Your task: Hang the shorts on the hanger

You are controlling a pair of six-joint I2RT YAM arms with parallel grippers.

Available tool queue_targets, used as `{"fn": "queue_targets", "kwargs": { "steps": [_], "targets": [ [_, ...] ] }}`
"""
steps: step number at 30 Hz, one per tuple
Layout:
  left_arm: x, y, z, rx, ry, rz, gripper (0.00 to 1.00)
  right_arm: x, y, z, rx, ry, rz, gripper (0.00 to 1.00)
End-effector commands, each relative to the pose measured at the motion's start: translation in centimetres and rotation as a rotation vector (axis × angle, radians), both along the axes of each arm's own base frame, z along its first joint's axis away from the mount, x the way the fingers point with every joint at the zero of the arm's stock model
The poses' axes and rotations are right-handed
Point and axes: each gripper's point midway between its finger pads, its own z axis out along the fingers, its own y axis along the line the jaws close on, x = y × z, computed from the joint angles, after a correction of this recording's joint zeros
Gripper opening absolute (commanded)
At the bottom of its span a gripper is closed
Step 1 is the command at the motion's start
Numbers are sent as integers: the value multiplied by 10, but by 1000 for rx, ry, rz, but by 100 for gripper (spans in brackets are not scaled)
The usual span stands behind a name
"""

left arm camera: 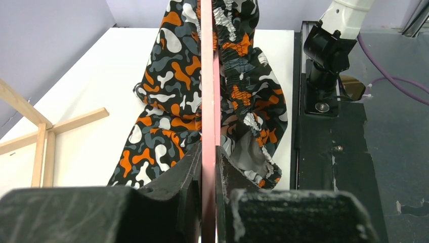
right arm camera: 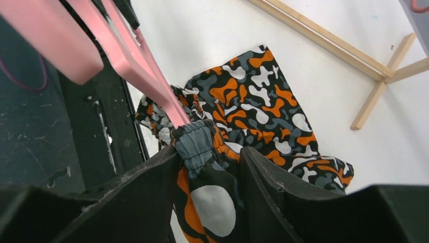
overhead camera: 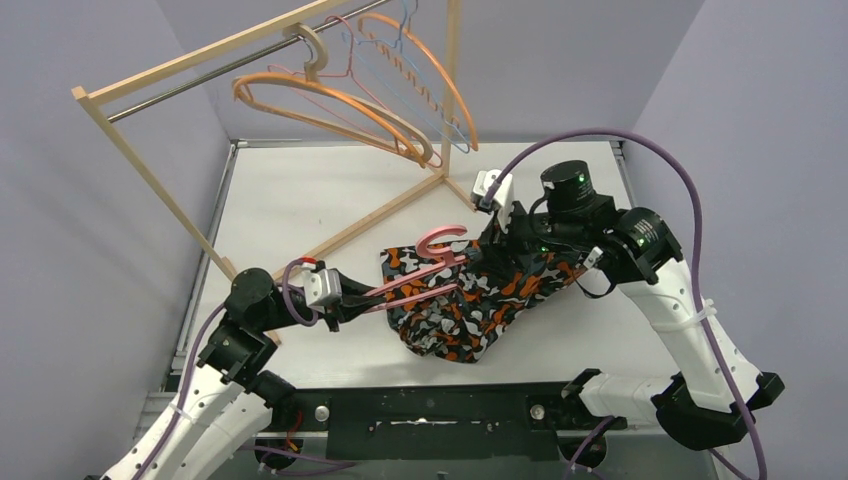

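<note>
Left claw (left arm camera: 208, 169) clamps hanger (left arm camera: 206, 76) | right claw (right arm camera: 210, 169) is closing on shorts (right arm camera: 263, 106) (gathered waistband)

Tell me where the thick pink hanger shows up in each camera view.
Top external: the hanger is at the centre, over the shorts.
Left wrist: a vertical pink strip down the middle.
Right wrist: upper left, slanting down to the shorts.
Shared landmark: the shorts, in all three views.

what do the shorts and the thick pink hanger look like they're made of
Shorts: soft, thin cloth with a matte finish; it creases, drapes and has a gathered elastic waistband. Hanger: probably moulded plastic, smooth with a faint sheen; its thick pink bars look rigid and straight.
</note>
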Motion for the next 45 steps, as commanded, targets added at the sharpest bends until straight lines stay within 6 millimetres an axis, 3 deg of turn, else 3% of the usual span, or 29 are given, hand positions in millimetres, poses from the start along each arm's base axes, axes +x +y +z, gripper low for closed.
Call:
{"fn": "queue_targets", "kwargs": {
  "steps": [1,9,18,20,22,25,28,32,38,41,45],
  "targets": [
    [-2,0,37,-78,-161,-13,0,-15,13,1,42,10,113,46],
    [-4,0,38,-79,-166,-19,0,-20,28,-7,50,21,152,41],
    [8,6,39,-86,-137,65,0,-24,28,2,87,-51,183,0],
    [14,9,41,-91,-132,112,13,-24,26,1,82,-68,181,0],
    [21,15,45,-109,-117,175,33,-23,23,1,81,-89,176,0],
    [27,22,51,-127,-85,244,43,-17,19,8,97,-153,140,0],
    [36,30,53,-139,-11,325,45,-10,13,21,132,-232,80,0],
    [42,43,72,-209,101,438,45,-3,5,34,164,-299,11,0],
    [40,51,86,-354,234,491,45,4,-3,48,213,-351,-73,0],
    [39,49,83,-414,317,483,44,4,-4,57,251,-379,-88,0],
    [43,42,59,-446,450,481,41,4,-6,69,299,-415,-104,0]
  ]
}}
